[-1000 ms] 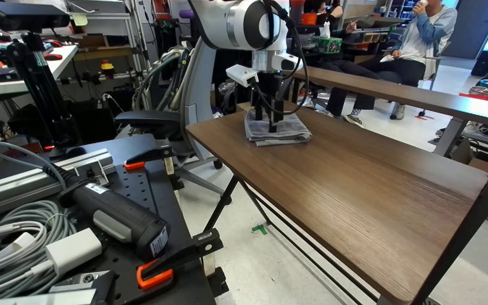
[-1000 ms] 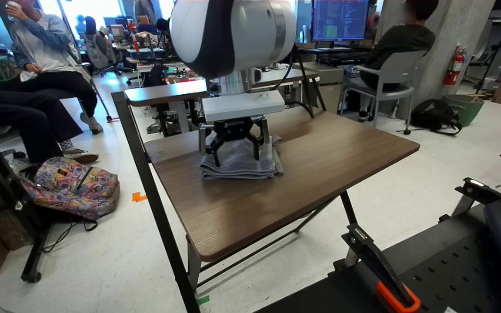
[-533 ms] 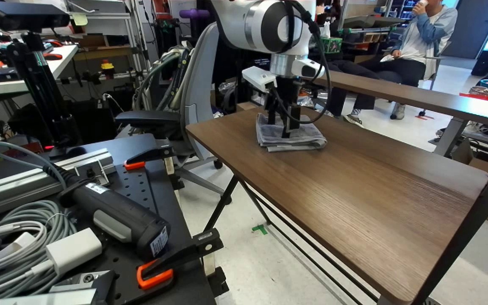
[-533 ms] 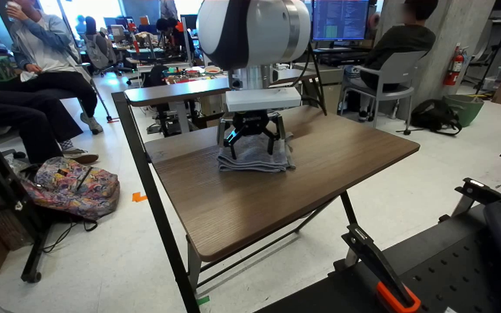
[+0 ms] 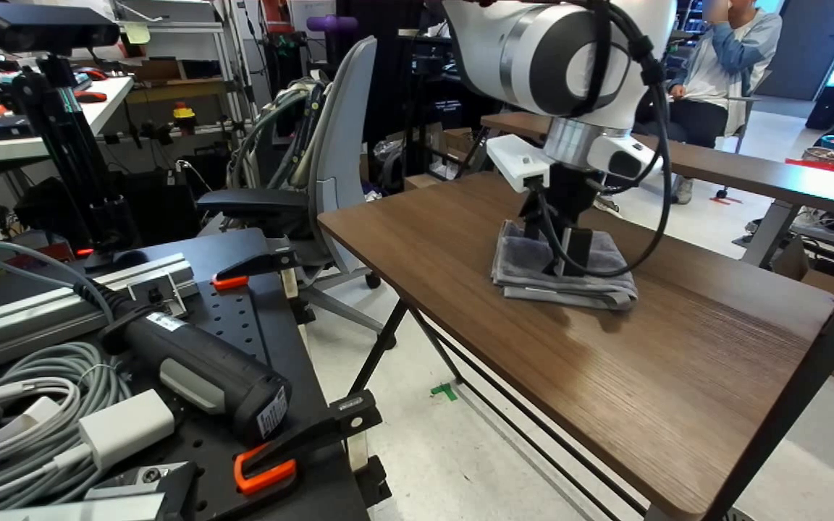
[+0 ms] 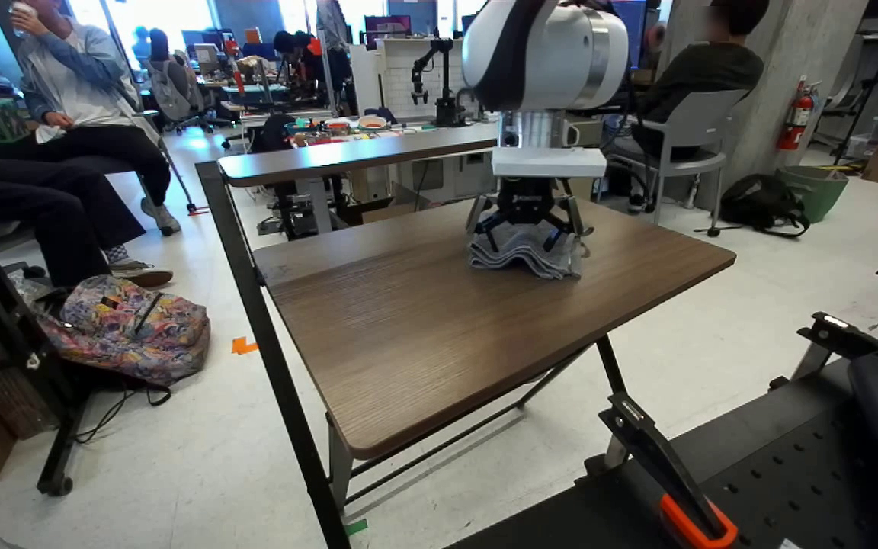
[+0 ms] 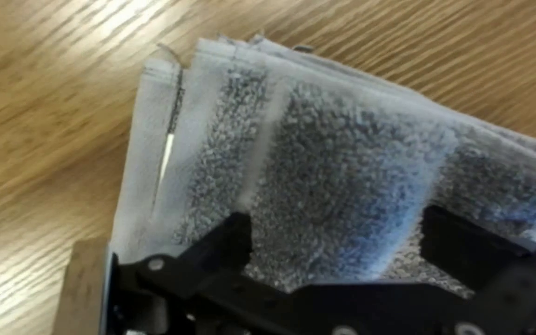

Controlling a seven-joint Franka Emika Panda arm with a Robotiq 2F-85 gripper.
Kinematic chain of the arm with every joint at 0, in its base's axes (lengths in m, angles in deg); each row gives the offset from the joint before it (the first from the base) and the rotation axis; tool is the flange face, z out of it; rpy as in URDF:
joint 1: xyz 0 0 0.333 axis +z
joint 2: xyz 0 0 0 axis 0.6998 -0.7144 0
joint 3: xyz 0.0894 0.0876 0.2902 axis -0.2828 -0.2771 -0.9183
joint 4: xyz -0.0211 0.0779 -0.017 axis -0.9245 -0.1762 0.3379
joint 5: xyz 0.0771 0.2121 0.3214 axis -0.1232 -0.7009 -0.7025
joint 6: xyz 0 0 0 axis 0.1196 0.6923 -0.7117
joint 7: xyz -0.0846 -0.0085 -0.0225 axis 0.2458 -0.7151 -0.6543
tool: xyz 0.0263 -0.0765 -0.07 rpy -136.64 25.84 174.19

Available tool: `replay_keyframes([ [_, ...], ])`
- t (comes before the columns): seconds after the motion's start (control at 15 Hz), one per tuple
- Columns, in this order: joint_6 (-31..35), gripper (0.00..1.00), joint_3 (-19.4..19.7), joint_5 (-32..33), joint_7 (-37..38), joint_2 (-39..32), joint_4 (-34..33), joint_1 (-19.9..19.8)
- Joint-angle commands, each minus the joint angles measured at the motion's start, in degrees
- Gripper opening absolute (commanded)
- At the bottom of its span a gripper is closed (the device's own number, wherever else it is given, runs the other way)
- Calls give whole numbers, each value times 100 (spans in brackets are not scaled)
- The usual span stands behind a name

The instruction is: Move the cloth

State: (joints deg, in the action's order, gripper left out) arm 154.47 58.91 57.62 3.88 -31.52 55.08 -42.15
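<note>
Well, I see the claw (image 6: pixel 522 245) standing spread, touching the grey cloth (image 5: pixel 518 255), which humps up beneath it on the brown table (image 6: pixel 408 335); past that, someone (image 6: pixel 689 80) sits on a grey chair (image 6: pixel 706 120)

Surface (image 6: pixel 408 343): brown, wood-grained. In an exterior view, left of the surface: chair (image 5: pixel 341 145), grey, near it; clamps (image 5: pixel 272 477), two, orange and black; cable (image 5: pixel 98 365), grey, coiled; tape (image 5: pixel 444 391), green, on the floor (image 5: pixel 424 449). In an exterior view, left of the surface: person (image 6: pixel 96 88), seated; backpack (image 6: pixel 138 328), multicoloured, on the floor; right of the surface: bag (image 6: pixel 759 204), black, on the floor; bin (image 6: pixel 820 194), green; extinguisher (image 6: pixel 794 122), red, well apart.
</note>
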Motion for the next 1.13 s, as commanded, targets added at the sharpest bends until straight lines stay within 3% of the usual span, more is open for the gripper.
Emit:
replay_keyframes([
  [0.0, -310, 100, 52, -343, -144, -280, -417, -382],
  [0.53, -398, 100, 28, -774, -297, 164, -213, -969],
  [0.67, -228, 100, 65, -730, -381, 598, 255, -909],
  [0.93, 885, 100, 259, -407, -449, 1459, 1487, -490],
  [1.0, 363, 100, 158, -611, -421, 877, 624, -712],
  [1.07, 550, 100, 179, -566, -418, 1067, 884, -626],
])
